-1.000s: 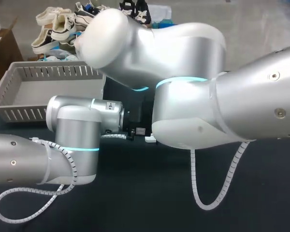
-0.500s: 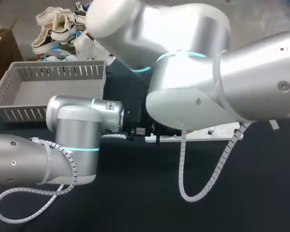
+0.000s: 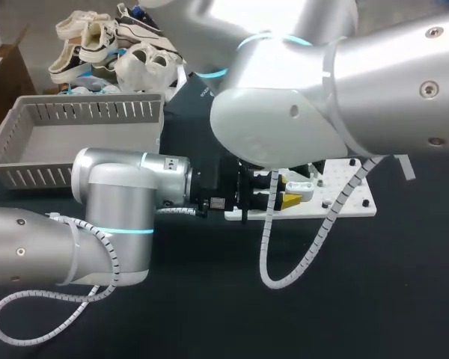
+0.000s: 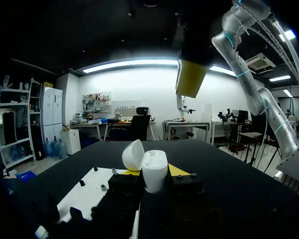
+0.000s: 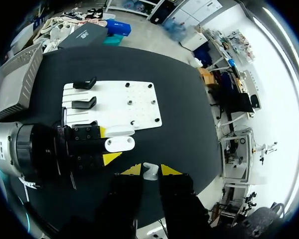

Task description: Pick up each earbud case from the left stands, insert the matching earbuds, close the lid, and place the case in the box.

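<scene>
While the white earbud case point(image 4: 154, 167) is held upright between the two fingers of the left gripper point(image 4: 154, 172), with its lid point(image 4: 133, 154) hinged open and tipped back, the step in hand is judged to be the insertion of an earbud. The case is clamped from both sides above the black table point(image 5: 179, 64), just beside the edge of the white stand plate point(image 5: 114, 97). A small white earbud point(image 5: 150, 173) is pinched between the yellow tips of the right gripper point(image 5: 150, 169), which hangs above the open case and apart from it. For the step to be done well, the earbud should be lined up over its matching well before it is lowered, and its stem turned to suit the cavity; whether that is already so cannot be told. The descent should be kept straight and slow, clear of the raised lid, and the earbud released only once it is seated. The grey box point(image 5: 15, 79) lies well apart, beyond the plate.
</scene>
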